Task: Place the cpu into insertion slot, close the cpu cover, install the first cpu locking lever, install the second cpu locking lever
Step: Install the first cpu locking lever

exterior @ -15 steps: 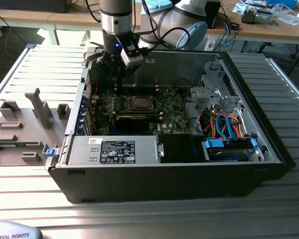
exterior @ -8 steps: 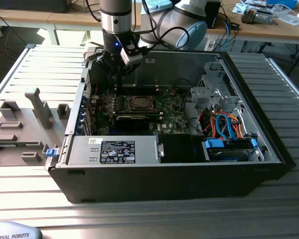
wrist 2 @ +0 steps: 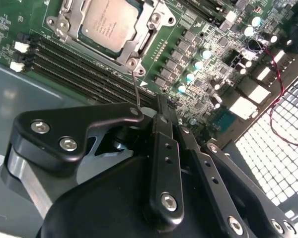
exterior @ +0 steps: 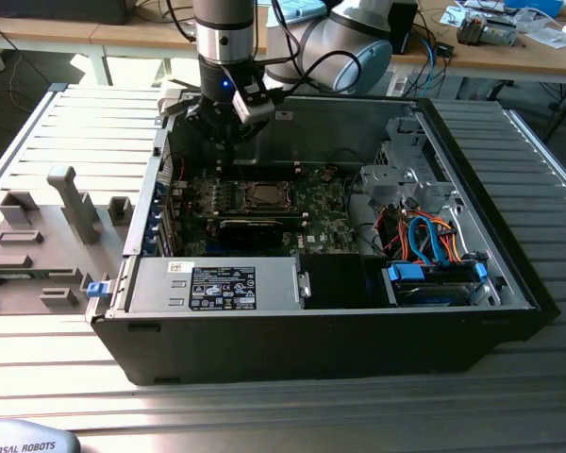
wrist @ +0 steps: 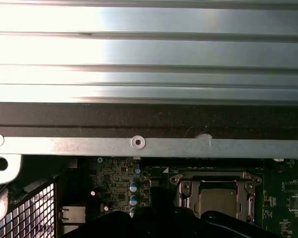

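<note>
My claw [wrist 2: 161, 106] hangs inside the open computer case [exterior: 491, 311], its fingers drawn close together with nothing between them. The cpu [wrist 2: 109, 22] already sits in its socket at the upper left of the second wrist view, the cpu cover [wrist 2: 149, 37] framing it. A thin locking lever [wrist 2: 137, 91] runs from the socket's corner toward my fingertips.

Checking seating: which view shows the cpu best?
The second wrist view: the cpu is large, its grey top framed by the cpu cover. The first wrist view shows it partly behind the gripper. The exterior view shows it small.
</note>
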Available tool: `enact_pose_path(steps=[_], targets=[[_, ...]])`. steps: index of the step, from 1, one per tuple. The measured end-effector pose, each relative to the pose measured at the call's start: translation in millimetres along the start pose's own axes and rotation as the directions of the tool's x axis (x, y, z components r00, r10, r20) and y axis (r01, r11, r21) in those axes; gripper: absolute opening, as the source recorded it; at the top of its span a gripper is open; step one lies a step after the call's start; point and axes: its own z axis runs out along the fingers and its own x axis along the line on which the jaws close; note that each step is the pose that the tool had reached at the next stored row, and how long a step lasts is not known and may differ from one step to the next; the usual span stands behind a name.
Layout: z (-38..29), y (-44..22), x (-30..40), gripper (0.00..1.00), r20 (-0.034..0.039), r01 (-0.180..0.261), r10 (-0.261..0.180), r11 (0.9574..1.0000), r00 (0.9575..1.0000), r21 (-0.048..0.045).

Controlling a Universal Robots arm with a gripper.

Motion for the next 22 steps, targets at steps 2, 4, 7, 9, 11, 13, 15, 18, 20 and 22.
enact_pose_path(steps=[2,4,7,9,11,13,15,18,20,22], targets=[[0.1,0.1,-1.0,0.11,0.0001,0.0,0.0,1.0,1.0,0.0],[0.1,0.2,-2.4,0.11,0.0,0.0,0.0,1.0,1.0,-0.0001],[0.1,0.2,-4.2,0.11,0.0,0.0,0.0,1.0,1.0,0.0],[0.2,0.2,-6.4,0.11,0.0001,0.0,0.0,1.0,1.0,-0.0001],[0.2,0.2,-8.4,0.11,0.0001,0.0,0.0,1.0,1.0,0.0],[0.3,0.1,-9.9,0.11,0.0001,0.0,0.0,1.0,1.0,0.0],[0.4,0.1,-11.5,0.11,0.0001,0.0,0.0,1.0,1.0,0.0],[0.4,0.1,-13.3,0.11,0.0001,0.0,0.0,1.0,1.0,-0.0001],[0.4,0.1,-14.1,0.11,0.0001,0.0,0.0,1.0,1.0,-0.0001],[0.4,0.0,-15.0,0.11,0.0,0.0,0.0,1.0,1.0,0.0]])
